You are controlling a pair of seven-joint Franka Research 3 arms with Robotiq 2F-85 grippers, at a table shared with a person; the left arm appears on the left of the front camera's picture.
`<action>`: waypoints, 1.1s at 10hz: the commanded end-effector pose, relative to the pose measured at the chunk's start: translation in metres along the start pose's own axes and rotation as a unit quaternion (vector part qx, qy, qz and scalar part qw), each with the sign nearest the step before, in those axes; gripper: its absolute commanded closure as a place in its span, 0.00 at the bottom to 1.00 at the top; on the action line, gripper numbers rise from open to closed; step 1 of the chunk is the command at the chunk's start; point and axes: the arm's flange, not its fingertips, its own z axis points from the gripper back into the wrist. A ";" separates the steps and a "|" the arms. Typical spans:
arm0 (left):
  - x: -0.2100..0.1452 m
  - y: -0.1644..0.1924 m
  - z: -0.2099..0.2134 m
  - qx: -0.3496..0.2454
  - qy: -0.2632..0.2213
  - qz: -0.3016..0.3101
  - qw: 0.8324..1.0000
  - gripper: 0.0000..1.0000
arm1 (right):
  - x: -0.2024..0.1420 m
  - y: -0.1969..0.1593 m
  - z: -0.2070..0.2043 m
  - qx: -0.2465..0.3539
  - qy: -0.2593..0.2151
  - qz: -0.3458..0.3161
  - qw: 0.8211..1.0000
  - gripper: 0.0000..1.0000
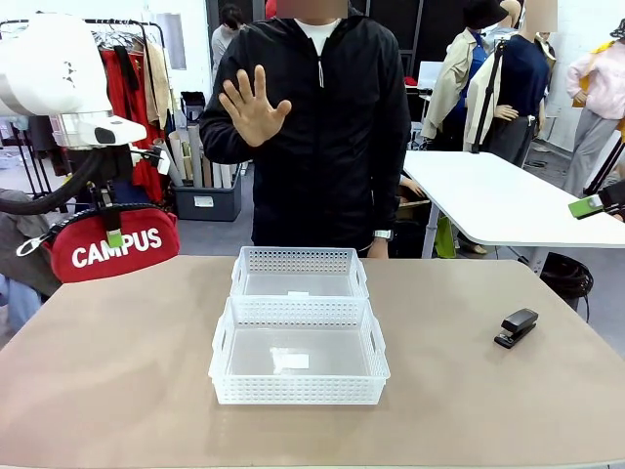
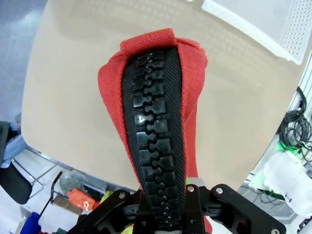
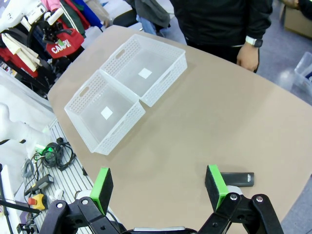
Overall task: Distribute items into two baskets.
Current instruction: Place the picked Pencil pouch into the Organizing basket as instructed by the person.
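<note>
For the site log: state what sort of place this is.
Probably a robot-testing workroom, not a home: a clothes rack hung with garments, a second white table farther back, and cables and a red stop button beside the tan worktable.

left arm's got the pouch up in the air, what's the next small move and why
Probably swing the pouch right, over the near basket: the left jaws are shut on its zipper edge, it hangs in the air at the left side of the table, and that basket looks empty. The person's raised palm may mean wait.

White left arm (image 1: 49, 68), black cable (image 1: 39, 203) — black jaws, green pads (image 3: 102, 187), silver screws (image 3: 230, 197).
</note>
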 end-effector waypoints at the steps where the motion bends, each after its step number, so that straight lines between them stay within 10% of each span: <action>1: -0.003 0.000 0.003 0.005 0.003 -0.001 1.000 1.00 | 0.002 0.001 0.000 0.000 -0.003 0.003 1.000 0.00; 11: -0.003 0.000 0.003 0.005 0.003 -0.001 1.000 1.00 | 0.002 0.001 0.000 0.000 -0.003 0.003 1.000 0.00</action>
